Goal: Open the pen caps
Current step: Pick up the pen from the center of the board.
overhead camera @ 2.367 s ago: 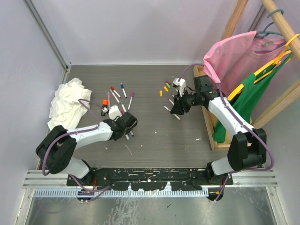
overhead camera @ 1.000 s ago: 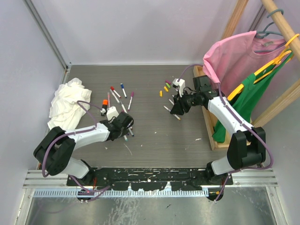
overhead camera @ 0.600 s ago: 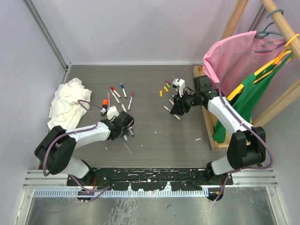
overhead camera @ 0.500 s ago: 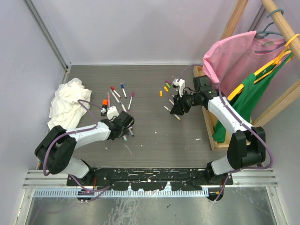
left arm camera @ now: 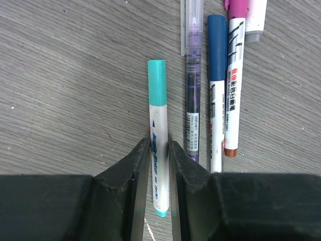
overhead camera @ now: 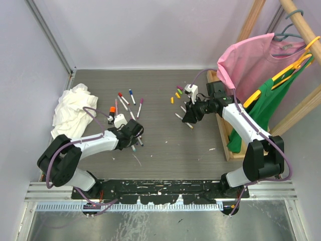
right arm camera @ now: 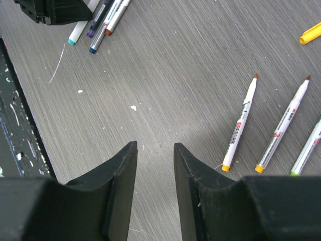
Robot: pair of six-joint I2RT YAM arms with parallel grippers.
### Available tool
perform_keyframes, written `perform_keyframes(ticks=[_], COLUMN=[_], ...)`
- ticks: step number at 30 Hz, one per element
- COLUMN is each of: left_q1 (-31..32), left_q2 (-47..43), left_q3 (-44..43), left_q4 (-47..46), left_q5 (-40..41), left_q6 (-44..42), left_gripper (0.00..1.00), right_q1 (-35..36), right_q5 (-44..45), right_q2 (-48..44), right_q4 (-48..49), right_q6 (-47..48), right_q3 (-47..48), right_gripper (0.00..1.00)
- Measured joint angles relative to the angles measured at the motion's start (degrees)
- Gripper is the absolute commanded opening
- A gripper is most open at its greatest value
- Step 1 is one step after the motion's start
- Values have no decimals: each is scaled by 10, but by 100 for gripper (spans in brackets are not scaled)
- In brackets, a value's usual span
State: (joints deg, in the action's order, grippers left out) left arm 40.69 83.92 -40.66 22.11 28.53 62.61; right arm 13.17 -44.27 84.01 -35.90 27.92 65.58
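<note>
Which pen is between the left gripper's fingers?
The teal-capped pen: its barrel sits between the left gripper's fingers. The purple pen and blue-capped pen lie beside it, outside the fingers.

left claw clamped narrow, low down; right claw hovers parted.

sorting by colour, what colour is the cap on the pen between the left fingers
Teal cap on the pen in the left gripper; best in left wrist view.

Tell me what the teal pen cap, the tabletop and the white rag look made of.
Teal cap: likely moulded plastic, smooth with a dull sheen and even colour. Tabletop: grey wood-grain surface, matte, perhaps laminate rather than real wood. White rag: soft cloth, going by its crumpled folds.
</note>
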Motion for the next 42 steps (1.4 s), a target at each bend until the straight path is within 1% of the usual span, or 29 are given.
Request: perform_keyframes(ticks=[5, 6, 16, 33, 38, 42], left_q1=[0, 0, -6, -7, -7, -7], left_q2=[-1, -1, -7, -35, -71, -122], left_q3=[2, 3, 12, 27, 33, 55], left_q4=[-3, -4, -18, 0, 1, -9], left_q5=[2, 2, 1, 1, 0, -9], left_q6=[0, 0, 2, -16, -28, -43], left_gripper=[24, 20, 7, 0, 0, 0], right_q1=[0, 0, 0, 0, 2, 4], right_q5=[-2, -2, -5, -21, -39, -61], right_q2=[0, 0, 0, 0, 0, 0], right_q4=[0, 0, 0, -2, -2, 5], right_q6=[0, 0, 0, 0, -4, -16], right_q3=[0, 0, 0, 0, 0, -6], right_gripper=[41, 41, 41, 41, 41, 41])
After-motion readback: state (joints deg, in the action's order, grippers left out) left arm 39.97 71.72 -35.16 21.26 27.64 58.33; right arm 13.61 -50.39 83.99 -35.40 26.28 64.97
